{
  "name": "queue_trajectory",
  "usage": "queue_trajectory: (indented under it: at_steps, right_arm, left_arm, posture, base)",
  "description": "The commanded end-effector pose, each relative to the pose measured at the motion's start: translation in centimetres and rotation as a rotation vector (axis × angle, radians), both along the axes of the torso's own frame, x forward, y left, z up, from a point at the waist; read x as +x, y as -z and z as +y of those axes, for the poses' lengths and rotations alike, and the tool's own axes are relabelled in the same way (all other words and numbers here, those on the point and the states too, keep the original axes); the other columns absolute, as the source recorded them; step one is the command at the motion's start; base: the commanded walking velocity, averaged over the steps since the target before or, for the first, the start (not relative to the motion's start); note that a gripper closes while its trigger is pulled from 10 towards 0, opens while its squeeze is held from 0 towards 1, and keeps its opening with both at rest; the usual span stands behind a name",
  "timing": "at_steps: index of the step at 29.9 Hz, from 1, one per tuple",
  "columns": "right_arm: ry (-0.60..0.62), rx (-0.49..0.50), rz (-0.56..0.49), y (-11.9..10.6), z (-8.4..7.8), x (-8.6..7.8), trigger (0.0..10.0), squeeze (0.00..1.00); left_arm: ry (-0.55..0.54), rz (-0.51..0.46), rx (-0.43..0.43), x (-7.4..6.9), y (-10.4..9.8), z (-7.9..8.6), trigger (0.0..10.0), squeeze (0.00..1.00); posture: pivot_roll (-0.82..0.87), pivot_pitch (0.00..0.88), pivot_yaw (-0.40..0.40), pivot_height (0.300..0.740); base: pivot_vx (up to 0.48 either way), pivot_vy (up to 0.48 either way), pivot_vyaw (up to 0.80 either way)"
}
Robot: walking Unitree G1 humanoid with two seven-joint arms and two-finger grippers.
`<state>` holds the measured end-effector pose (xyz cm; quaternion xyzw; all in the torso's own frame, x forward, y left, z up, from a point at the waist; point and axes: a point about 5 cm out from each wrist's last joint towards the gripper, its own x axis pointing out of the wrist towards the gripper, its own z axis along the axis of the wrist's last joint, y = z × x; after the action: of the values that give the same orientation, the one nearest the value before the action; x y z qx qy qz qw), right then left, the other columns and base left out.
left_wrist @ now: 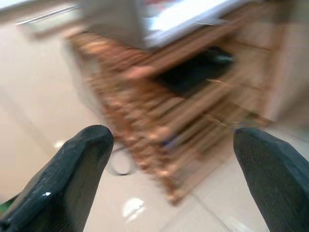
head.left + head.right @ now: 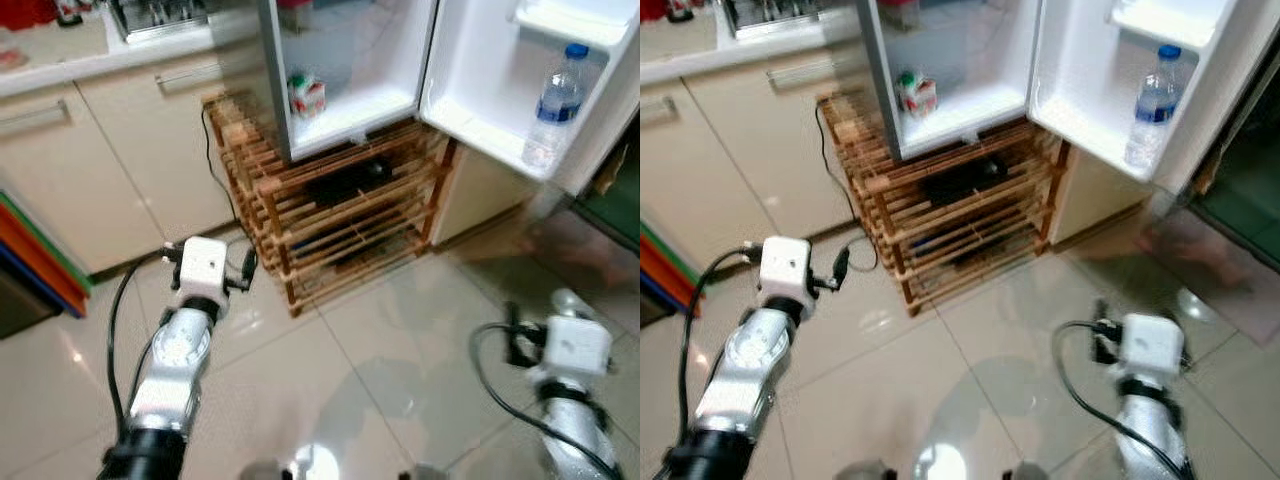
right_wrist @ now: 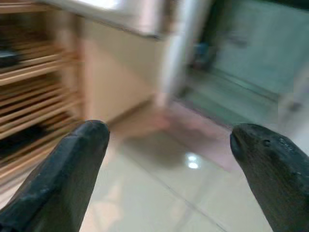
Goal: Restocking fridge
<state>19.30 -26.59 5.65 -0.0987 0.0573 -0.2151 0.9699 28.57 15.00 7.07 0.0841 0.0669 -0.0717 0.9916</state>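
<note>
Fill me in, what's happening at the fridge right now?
The robot stands on the tiled floor facing the open fridge, which sits on a wooden slatted rack. A small carton is on the fridge's bottom shelf and a water bottle stands in the door shelf. The left gripper and right gripper are both held low in front of the robot, fingers spread and carrying nothing.

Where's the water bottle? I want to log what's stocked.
The water bottle stands upright in the open fridge door's shelf, on the robot's right in the eye views.
</note>
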Motion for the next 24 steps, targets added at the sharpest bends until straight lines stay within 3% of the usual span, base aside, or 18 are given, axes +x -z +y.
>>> queue_trajectory:
  at_steps: [1,9,12,18,19,21,24]
  right_arm:
    - [-0.046,0.004,-0.015,-0.3,1.3,0.4,10.0,0.00]
    - [-0.079,-0.029,-0.053,-1.5,2.6,-0.8,10.0,0.00]
    - [-0.036,-0.025,-0.073,-1.9,1.6,-1.2,10.0,0.00]
    - [0.064,-0.007,-0.047,-0.7,0.1,-1.2,10.0,0.00]
    - [0.116,-0.008,-0.036,-0.4,-1.1,-1.3,10.0,0.00]
    - [0.132,-0.023,-0.042,-0.6,-1.8,-1.3,10.0,0.00]
    - [0.161,-0.056,-0.058,-1.4,-3.5,-1.5,10.0,0.00]
  left_arm:
    - [-0.002,-0.017,0.028,0.3,-0.4,0.6,10.0,0.00]
    - [-0.055,-0.036,-0.016,1.2,-0.7,1.0,10.0,0.00]
    - [-0.088,-0.055,-0.001,1.8,-1.0,1.2,10.0,0.00]
    - [-0.174,-0.032,0.023,2.9,-0.9,2.8,10.0,0.00]
    - [-0.181,-0.049,0.038,3.3,-1.2,3.3,10.0,0.00]
    - [-0.172,-0.064,0.047,3.4,-1.6,3.5,10.0,0.00]
    - [-0.138,-0.098,0.000,3.5,-2.2,3.2,10.0,0.00]
  posture:
    - [-0.04,0.098,0.048,0.732]
    - [-0.05,0.092,0.036,0.732]
    - [-0.07,0.069,0.062,0.732]
    - [-0.07,0.038,0.081,0.732]
    - [-0.07,0.033,0.080,0.732]
    - [-0.06,0.035,0.086,0.732]
    - [-0.07,0.034,0.091,0.732]
  base:
    - [0.000,0.000,0.00]
    - [0.000,-0.431,0.79]
    - [0.170,-0.137,0.77]
    - [0.000,0.000,0.00]
    - [0.000,0.000,0.00]
    - [0.000,0.000,0.00]
    - [0.470,0.000,0.00]
